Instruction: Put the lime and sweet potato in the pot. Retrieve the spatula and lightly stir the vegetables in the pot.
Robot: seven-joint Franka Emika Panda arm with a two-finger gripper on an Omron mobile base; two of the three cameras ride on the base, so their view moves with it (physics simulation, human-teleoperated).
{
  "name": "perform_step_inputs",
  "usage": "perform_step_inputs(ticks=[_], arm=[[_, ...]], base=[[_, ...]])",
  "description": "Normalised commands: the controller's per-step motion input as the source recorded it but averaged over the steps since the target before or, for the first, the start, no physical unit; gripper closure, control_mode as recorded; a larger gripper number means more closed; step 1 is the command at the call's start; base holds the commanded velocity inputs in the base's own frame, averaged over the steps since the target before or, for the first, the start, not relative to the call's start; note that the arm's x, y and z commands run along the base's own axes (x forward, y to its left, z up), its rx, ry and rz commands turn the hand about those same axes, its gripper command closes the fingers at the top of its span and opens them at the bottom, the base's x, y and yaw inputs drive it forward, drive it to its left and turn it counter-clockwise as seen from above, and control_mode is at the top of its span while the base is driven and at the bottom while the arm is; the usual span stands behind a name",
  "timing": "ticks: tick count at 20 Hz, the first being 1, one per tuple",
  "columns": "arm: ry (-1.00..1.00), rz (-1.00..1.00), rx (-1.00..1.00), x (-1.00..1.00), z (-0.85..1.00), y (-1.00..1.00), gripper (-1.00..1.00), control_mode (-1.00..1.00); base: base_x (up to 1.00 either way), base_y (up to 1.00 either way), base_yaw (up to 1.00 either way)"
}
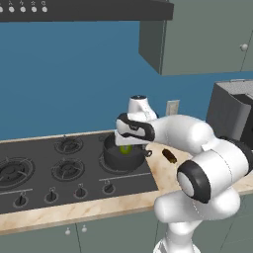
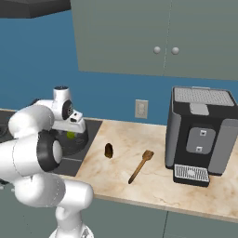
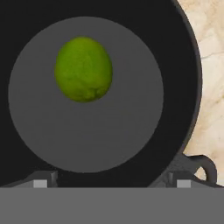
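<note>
Hand view: the wide-open, empty two-finger gripper point(image 3: 111, 183) hovers over the round dark grey pot point(image 3: 183, 52), where the yellow-green lime point(image 3: 83, 69) rests. Descending could bump the rim.

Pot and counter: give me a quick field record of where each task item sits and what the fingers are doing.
lime: on the floor of the pot, free
sweet potato: on the counter, right of the stove
spatula: flat on the counter, untouched
gripper: above the pot, fingers open, holding nothing
</note>
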Motion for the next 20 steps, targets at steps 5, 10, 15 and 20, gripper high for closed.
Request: perform_step_inputs(ticks=[5, 10, 15, 20], arm=[[-0.11, -0.01, 0.0, -0.11, 0.24, -0.59, -1.0, -1.0], [-0.04, 0.0, 0.02, 0.0, 0.1, -0.9, -1.0, -1.0], [0.0, 0.0, 0.08, 0.0, 0.0, -1.0, -1.0, -1.0], [0.0, 0.08, 0.06, 0.0, 0.0, -0.92, -1.0, -1.0]], base=[[0.0, 0.0, 0.0], [0.0, 0.0, 0.0], [0.0, 0.0, 0.0], [0.0, 0.0, 0.0]])
